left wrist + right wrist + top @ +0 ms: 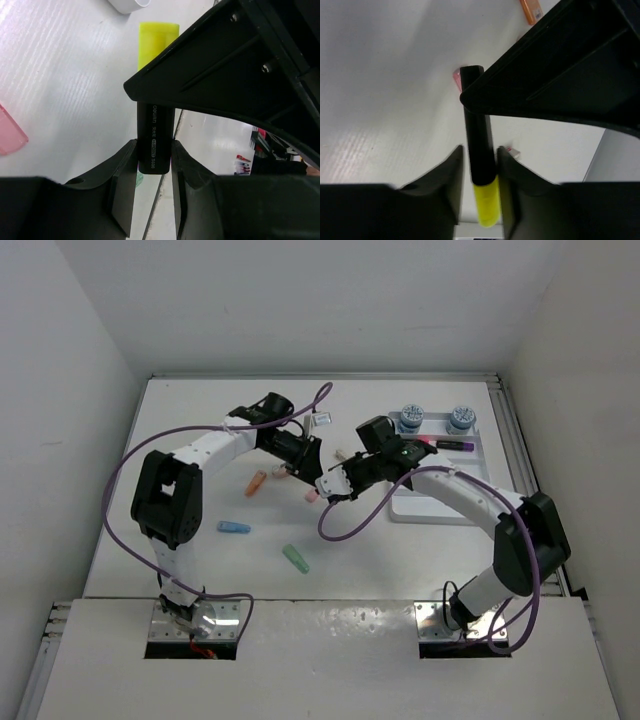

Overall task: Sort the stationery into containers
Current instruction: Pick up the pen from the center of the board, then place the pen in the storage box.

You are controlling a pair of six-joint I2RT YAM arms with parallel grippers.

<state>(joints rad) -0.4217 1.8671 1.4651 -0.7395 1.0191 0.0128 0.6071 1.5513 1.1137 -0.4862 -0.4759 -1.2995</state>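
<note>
The light, stiff, slick-barrelled yellow-capped marker (156,135) hangs mid-table between both arms, the left gripper (153,150) clamped on its black tail and the right gripper (480,152) closed beside the cap, probably the surest hold.

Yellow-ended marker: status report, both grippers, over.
Left gripper shut on yellow-ended marker. Right gripper flanking same marker, grip unconfirmed; looks like a handover. Nothing seen between them and the tray; two pots at its far end.
</note>
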